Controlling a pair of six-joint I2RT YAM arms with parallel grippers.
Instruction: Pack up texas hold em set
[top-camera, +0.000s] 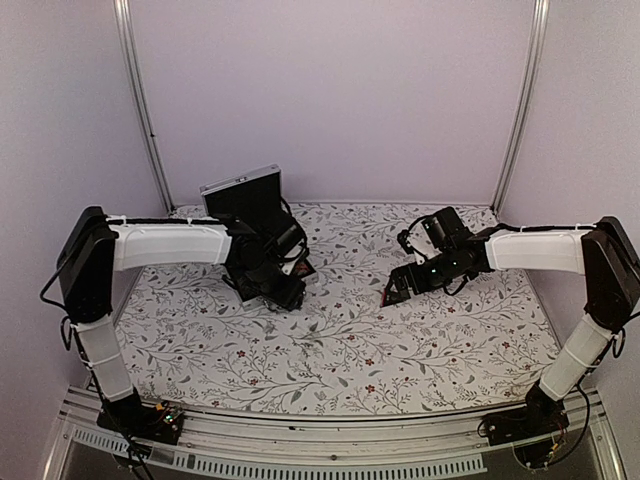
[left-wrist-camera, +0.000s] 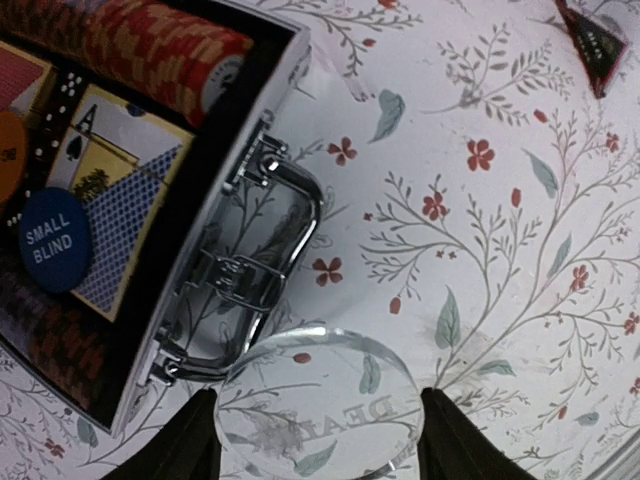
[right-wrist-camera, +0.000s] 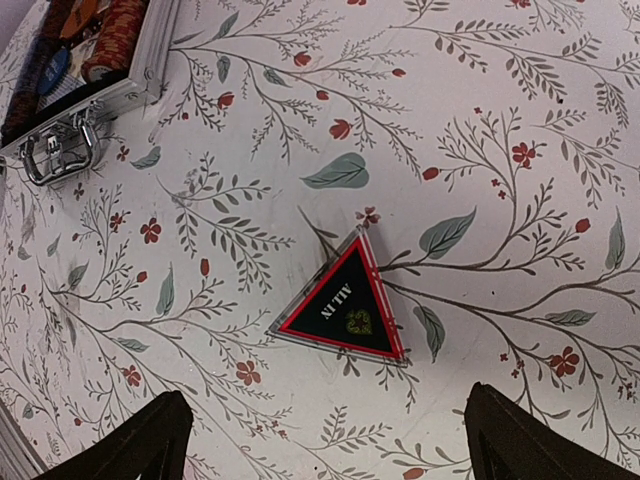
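The silver briefcase (left-wrist-camera: 262, 118) lies open, its lid (top-camera: 243, 194) upright at the back left. Inside are reddish chip rows (left-wrist-camera: 160, 45), a card deck (left-wrist-camera: 125, 190), a blue "small blind" token (left-wrist-camera: 52, 238) and dice (left-wrist-camera: 66, 88). My left gripper (left-wrist-camera: 318, 440) is shut on a clear round dealer token (left-wrist-camera: 320, 395), just in front of the case handle (left-wrist-camera: 275, 255). A black and red triangular "all in" token (right-wrist-camera: 345, 305) lies flat on the cloth. My right gripper (right-wrist-camera: 325, 445) stands wide open over it, apart from it.
A floral tablecloth (top-camera: 340, 350) covers the table, with white walls and metal posts (top-camera: 140, 100) behind. The two grippers (top-camera: 285, 293) (top-camera: 393, 293) stand a few hand's widths apart mid-table. The triangular token also shows at the left wrist view's top right (left-wrist-camera: 592, 45).
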